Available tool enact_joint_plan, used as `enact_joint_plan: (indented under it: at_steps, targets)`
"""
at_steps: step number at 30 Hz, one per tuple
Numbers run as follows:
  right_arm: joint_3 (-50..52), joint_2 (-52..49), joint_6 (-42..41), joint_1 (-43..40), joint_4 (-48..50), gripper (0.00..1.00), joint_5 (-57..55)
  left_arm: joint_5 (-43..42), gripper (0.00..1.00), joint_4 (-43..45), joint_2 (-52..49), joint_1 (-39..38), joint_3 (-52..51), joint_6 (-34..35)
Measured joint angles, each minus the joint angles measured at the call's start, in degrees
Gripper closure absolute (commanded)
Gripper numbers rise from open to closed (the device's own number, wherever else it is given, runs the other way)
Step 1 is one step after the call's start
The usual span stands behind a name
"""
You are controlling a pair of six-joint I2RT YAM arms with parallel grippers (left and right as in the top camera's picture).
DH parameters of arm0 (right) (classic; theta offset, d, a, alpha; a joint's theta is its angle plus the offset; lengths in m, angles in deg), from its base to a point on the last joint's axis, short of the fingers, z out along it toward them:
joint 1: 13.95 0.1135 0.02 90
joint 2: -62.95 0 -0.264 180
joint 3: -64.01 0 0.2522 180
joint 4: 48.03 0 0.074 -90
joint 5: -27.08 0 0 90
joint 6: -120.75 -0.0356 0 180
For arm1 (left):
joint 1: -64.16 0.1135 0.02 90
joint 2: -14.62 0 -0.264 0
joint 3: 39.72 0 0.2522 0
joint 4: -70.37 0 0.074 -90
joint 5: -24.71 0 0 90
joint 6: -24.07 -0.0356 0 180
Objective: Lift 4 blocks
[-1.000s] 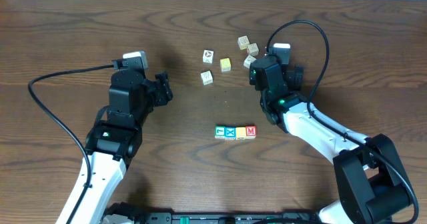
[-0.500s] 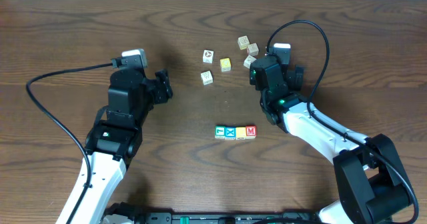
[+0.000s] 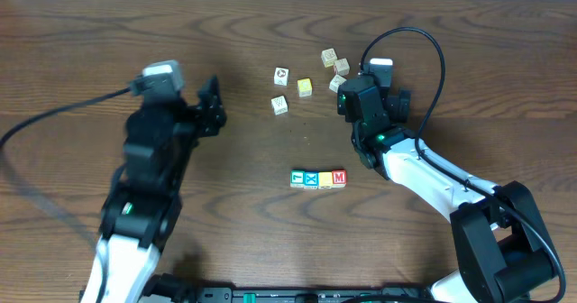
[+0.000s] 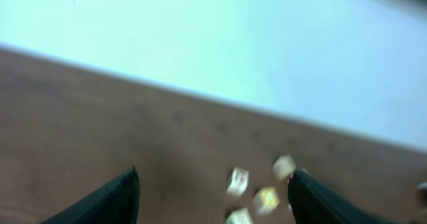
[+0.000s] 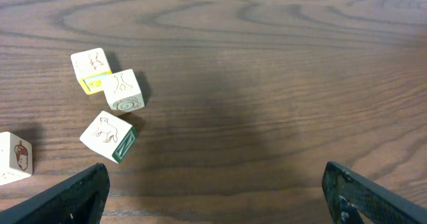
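Four blocks stand in a tight row near the table's front middle: teal-green (image 3: 297,179), blue with a white X (image 3: 312,179), yellow-orange (image 3: 325,179) and red with an M (image 3: 339,177). Neither gripper touches them. My left gripper (image 3: 216,105) hovers far to their upper left, blurred by motion; its wrist view shows the gripper (image 4: 215,173) open with nothing between the dark fingers. My right gripper (image 3: 346,100) is above and right of the row, and its wrist view shows the gripper (image 5: 215,169) wide open over bare wood. The row shows in neither wrist view.
Cream-faced cubes lie scattered at the back: one (image 3: 282,74), another (image 3: 280,105), a pale yellow one (image 3: 305,87), and a cluster (image 3: 335,68) by my right gripper. The right wrist view shows several of them (image 5: 109,136) at its left.
My left arm has swung to the left and lifted, now blurred with motion, its cable shifting too. The right arm and all the blocks stay where they were.
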Motion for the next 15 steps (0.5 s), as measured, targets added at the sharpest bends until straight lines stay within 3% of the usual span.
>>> enact_joint_plan:
  at_steps: [10, 15]
  targets:
    - [0.0, 0.0, 0.0, 0.0, -0.02, 0.01, -0.04, 3.96, 0.28, -1.92, 25.83, 3.3, -8.46, -0.24]
    - [0.0, 0.0, 0.0, 0.0, 0.0, 0.01, -0.11, 4.55, 0.28, 5.62, 34.8, 5.57, -18.73, -0.24]
